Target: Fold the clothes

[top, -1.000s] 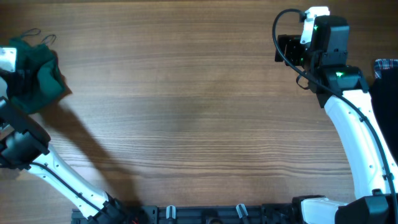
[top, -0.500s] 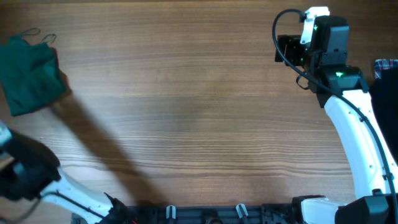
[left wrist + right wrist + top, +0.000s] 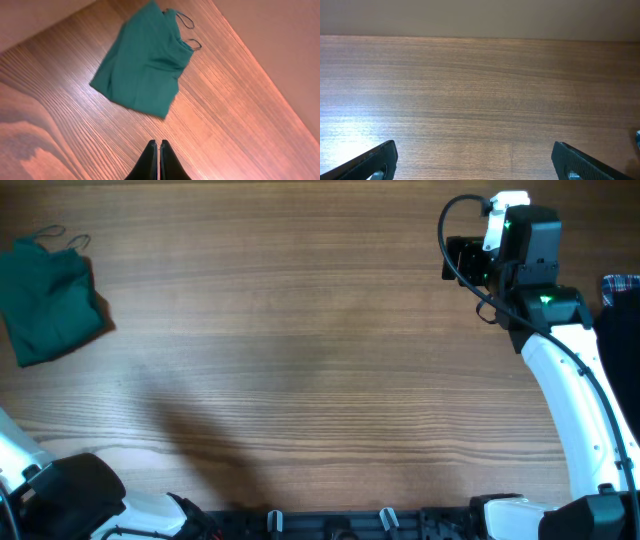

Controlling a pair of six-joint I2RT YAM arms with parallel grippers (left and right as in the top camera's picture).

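The dark green soft fabric garment is lying folded into a compact, roughly rectangular bundle on the brown wood-grain table, far out to the left. In the left wrist view it is sitting ahead of the left claw, well apart from the tips, with bare wood between them. Its thin cord loops are trailing off the edge of the bundle farthest from the claw, pointing toward the table's far corner. Two table edges are running diagonally on either side of the garment there, and the bundle is staying inside both. The left claw is hanging with its two black fingers pressed together, gripping nothing.

Between the two claws the wide middle of the table is giving open room.

The right claw is hovering over the table's far right part. In its own view the right claw is spread wide, one finger at each lower corner, with only plain wood in front and the table's far edge lying straight across beyond it. Behind and to the outer side of this claw, a blue-red plaid cloth and a black cloth are lying at the table's right edge.
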